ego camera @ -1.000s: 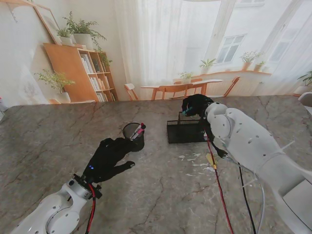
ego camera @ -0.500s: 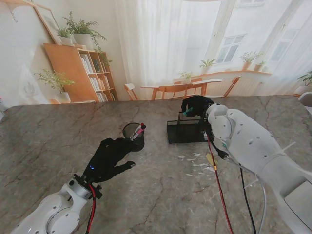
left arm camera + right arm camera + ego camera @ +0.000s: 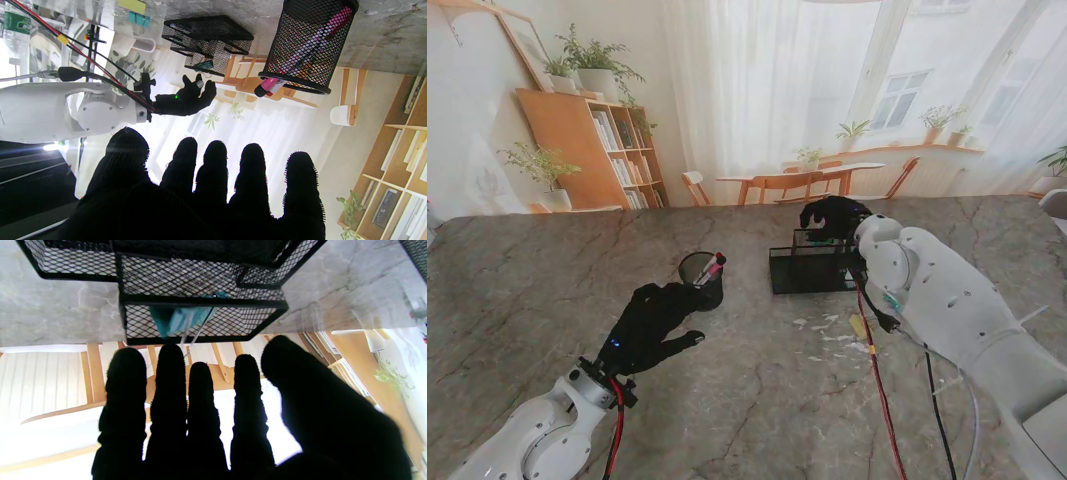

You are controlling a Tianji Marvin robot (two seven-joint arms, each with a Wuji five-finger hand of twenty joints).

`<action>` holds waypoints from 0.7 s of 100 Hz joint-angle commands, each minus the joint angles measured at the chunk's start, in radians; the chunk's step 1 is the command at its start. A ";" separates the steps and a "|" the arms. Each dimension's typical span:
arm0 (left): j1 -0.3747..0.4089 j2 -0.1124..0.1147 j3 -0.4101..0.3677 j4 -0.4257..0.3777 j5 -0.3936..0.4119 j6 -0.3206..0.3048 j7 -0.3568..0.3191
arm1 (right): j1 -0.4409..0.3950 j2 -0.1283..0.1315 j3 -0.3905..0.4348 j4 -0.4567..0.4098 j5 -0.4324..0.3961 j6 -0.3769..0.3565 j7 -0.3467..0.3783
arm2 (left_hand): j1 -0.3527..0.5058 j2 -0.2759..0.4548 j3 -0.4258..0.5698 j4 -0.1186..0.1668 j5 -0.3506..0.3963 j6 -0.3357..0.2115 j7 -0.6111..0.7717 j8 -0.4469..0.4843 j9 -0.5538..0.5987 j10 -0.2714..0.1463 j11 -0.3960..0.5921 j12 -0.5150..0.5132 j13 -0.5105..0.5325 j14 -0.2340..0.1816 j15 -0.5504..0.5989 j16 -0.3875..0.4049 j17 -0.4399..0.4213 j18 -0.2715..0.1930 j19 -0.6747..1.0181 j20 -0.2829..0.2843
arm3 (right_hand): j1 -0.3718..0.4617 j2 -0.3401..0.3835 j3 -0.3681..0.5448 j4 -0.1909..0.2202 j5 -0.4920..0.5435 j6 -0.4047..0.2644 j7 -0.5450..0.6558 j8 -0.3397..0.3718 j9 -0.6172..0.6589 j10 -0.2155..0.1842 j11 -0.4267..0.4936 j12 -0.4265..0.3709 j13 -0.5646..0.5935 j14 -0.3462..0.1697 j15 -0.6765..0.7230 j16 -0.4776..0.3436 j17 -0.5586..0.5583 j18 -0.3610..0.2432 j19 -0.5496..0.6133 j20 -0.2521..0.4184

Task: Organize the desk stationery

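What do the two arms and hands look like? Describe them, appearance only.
Both arms are glossy white rounded shells. The left hand and right hand wear fuzzy black five-fingered gloves. A red cable runs along the left arm; red and black cables hang by the right.

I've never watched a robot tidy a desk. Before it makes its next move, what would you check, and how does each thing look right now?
1. Right hand free of the teal binder clip: ok, fingers are apart and the clip sits inside the black mesh organizer.
2. Organizer upright on the table: ok.
3. Left hand empty: ok, fingers spread, holding nothing.
4. Mesh pen cup upright, with the pink marker inside: ok.
5. Items still loose on the table: not ok, a yellow piece and small white bits remain.
6. What the white bits are: cannot tell, too small.
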 commanded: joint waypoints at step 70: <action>0.005 -0.004 0.005 0.002 -0.005 -0.016 0.013 | -0.342 0.079 0.404 -0.505 -0.146 -0.044 0.205 | 0.009 0.079 -0.022 -0.070 0.018 -0.019 0.011 0.012 0.011 -0.016 0.001 0.010 0.024 -0.019 0.005 0.000 -0.003 0.005 -0.001 0.020 | -0.225 0.331 -0.355 0.069 -0.306 0.064 -0.361 0.014 -0.262 0.017 -0.396 -0.111 -0.404 0.087 -0.415 -0.072 -0.603 0.090 -0.281 -0.066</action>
